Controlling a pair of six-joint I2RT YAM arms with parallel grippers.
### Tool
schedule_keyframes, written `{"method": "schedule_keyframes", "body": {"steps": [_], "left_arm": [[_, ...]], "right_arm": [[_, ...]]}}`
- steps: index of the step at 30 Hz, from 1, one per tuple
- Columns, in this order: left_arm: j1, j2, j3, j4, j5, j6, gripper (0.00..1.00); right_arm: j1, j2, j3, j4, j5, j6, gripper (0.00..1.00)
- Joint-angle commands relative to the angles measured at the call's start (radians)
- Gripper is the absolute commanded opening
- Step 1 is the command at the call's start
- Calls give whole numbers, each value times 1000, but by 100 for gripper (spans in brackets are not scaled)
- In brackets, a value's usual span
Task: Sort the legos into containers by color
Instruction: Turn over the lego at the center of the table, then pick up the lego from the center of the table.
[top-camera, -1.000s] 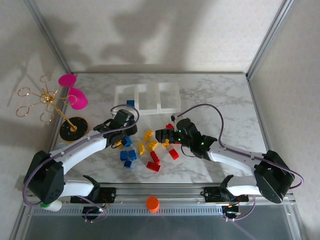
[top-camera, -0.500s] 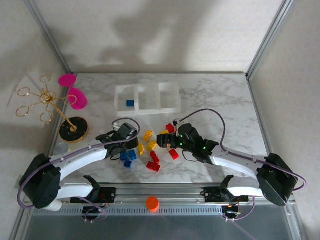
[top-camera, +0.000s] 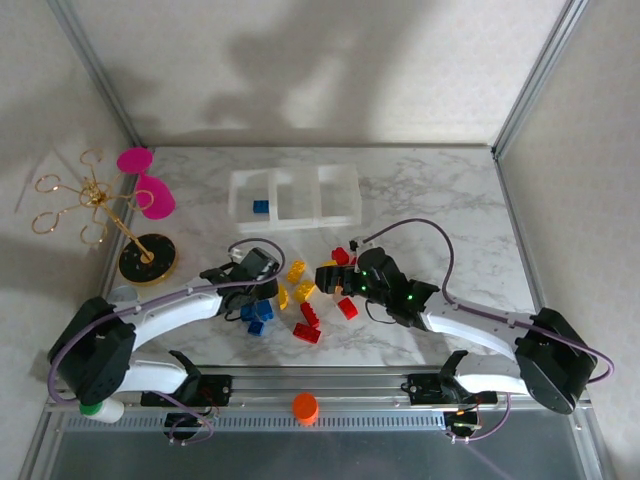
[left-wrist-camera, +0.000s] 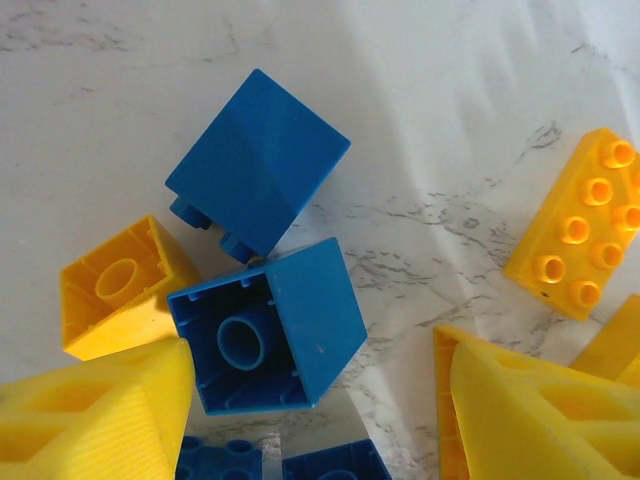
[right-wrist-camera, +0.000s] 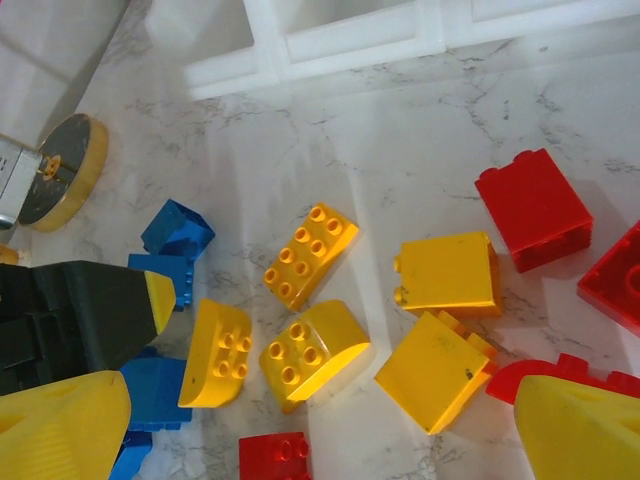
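Observation:
The legos lie in a loose pile at mid-table: blue ones (top-camera: 257, 316), yellow ones (top-camera: 299, 280) and red ones (top-camera: 308, 322). One blue brick (top-camera: 261, 206) lies in the left bin of the containers (top-camera: 338, 196). My left gripper (top-camera: 262, 292) hangs open over the blue group. A hollow-side-up blue brick (left-wrist-camera: 268, 325) sits just ahead of its yellow fingers (left-wrist-camera: 95, 410), and another blue brick (left-wrist-camera: 258, 160) lies beyond. My right gripper (top-camera: 336, 274) is open above the yellow bricks. A curved yellow brick (right-wrist-camera: 315, 355) lies between its fingers (right-wrist-camera: 580, 425).
A gold stand on a black and gold base (top-camera: 147, 257) holds pink cups (top-camera: 155, 197) at the left. An orange cap (top-camera: 305, 406) sits on the front rail. The left gripper's black finger (right-wrist-camera: 100, 305) reaches into the right wrist view, close beside the yellow bricks. A red brick (right-wrist-camera: 533, 208) lies to the right.
My left gripper has drawn back from the bins to the blue bricks in the pile. The right gripper has shifted slightly over the yellow bricks.

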Motion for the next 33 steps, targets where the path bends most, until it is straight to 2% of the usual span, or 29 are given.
{"method": "schedule_keyframes", "body": {"steps": [1,13,21,26,33], "left_arm": [[-25,12,52,21,-21,7,67],[-69,103,174,19,-30,39,64],[-89,55,139,-84,-160,-44,68],[-89,89,103,-29,-121,-69,70],[-84,169,104,21,-123,-81,68]], "right_arm": [[9,-30,-22,19,36,20,99],[1,-86,-19,-16,48,44,99],[-7,-65,-25,-14,-24,6,99],[-16,-44,-19,6,-52,10,99],[-32,-44,-22,11,-69,12,99]]}}
